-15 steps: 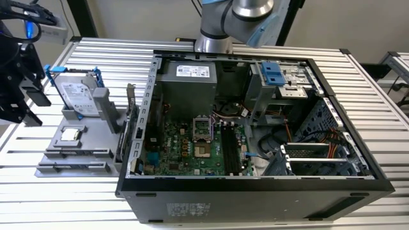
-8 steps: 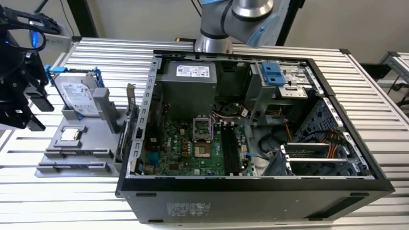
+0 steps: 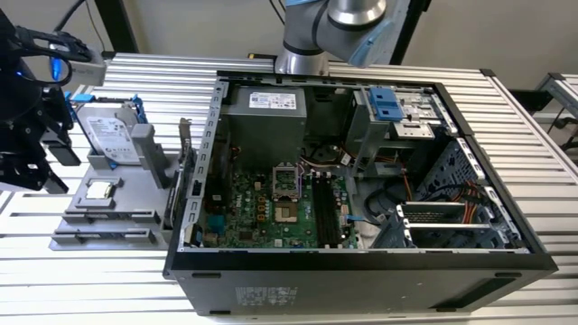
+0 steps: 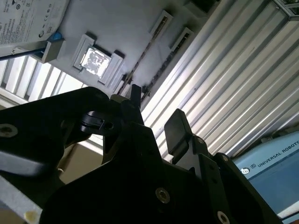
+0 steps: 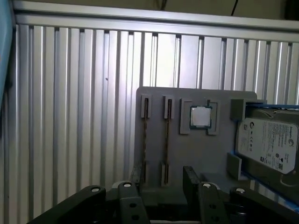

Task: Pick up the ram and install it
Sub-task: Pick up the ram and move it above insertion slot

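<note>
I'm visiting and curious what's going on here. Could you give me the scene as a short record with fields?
hand: open, holding nothing, by the holder's slotted end
ram: thin sticks standing on edge in the holder's slots, not picked up
holder: grey tray on the ribbed table, beside the computer
also in holder: square chip, hard drive
computer: case open, circuit board showing

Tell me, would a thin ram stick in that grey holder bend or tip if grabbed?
Likely stiff and light: the ram is a thin board. Standing on edge in the grey holder, it probably resists tipping.
</note>
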`<action>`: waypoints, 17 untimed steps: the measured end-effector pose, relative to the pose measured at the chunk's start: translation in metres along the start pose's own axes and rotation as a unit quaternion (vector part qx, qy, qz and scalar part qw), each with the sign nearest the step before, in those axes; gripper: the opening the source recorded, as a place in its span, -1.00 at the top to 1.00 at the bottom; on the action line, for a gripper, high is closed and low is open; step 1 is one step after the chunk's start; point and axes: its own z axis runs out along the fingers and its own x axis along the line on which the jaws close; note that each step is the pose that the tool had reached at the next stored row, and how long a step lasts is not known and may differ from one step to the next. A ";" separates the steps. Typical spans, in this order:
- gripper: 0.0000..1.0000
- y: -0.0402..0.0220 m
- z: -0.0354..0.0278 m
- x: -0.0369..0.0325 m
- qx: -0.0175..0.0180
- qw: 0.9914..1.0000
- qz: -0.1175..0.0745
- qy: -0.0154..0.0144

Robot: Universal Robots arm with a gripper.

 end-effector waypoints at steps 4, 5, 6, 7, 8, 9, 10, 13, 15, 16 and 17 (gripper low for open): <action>-1.00 0.0000 0.0064 0.0003 0.001 1.000 0.001 0.005; -1.00 0.0000 0.0081 0.0004 0.001 1.000 0.001 0.005; -1.00 0.0000 0.0099 0.0005 0.001 1.000 0.001 0.006; -1.00 0.0001 0.0115 0.0006 0.001 1.000 0.002 0.006; -1.00 0.0000 0.0133 0.0007 0.002 1.000 0.002 0.006; -1.00 0.0000 0.0151 0.0008 0.002 1.000 0.002 0.006; -1.00 0.0000 0.0170 0.0009 0.003 1.000 0.002 0.007; -1.00 0.0001 0.0224 0.0012 0.003 1.000 0.003 0.008; -1.00 0.0002 0.0261 0.0013 0.003 1.000 0.003 0.009; -1.00 0.0003 0.0278 0.0013 0.004 1.000 0.003 0.010; -1.00 0.0003 0.0297 0.0013 0.004 1.000 0.004 0.010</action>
